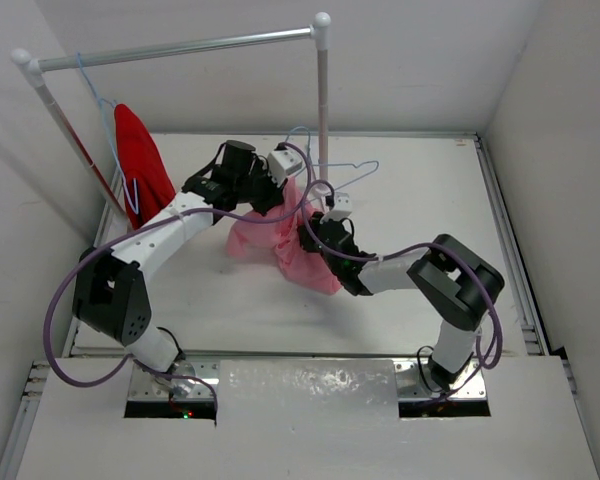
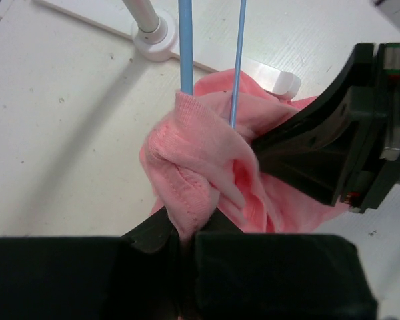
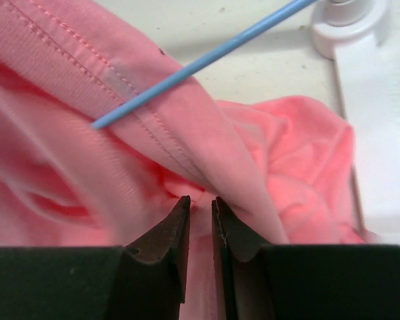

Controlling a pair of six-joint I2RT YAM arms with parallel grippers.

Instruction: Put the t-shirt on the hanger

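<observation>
Here the left gripper (image 2: 187,232) is clamped on a fold of the pink t-shirt (image 2: 207,167), which is bunched at the middle of the surface (image 2: 67,133). The hanger (image 2: 185,47) lies straight ahead of this gripper. Its two blue wires run away from the fingers and disappear into the cloth. The right gripper (image 3: 201,205) has its jaws almost together against the cloth; whether it pinches any, I cannot tell. No writing can be read.
</observation>
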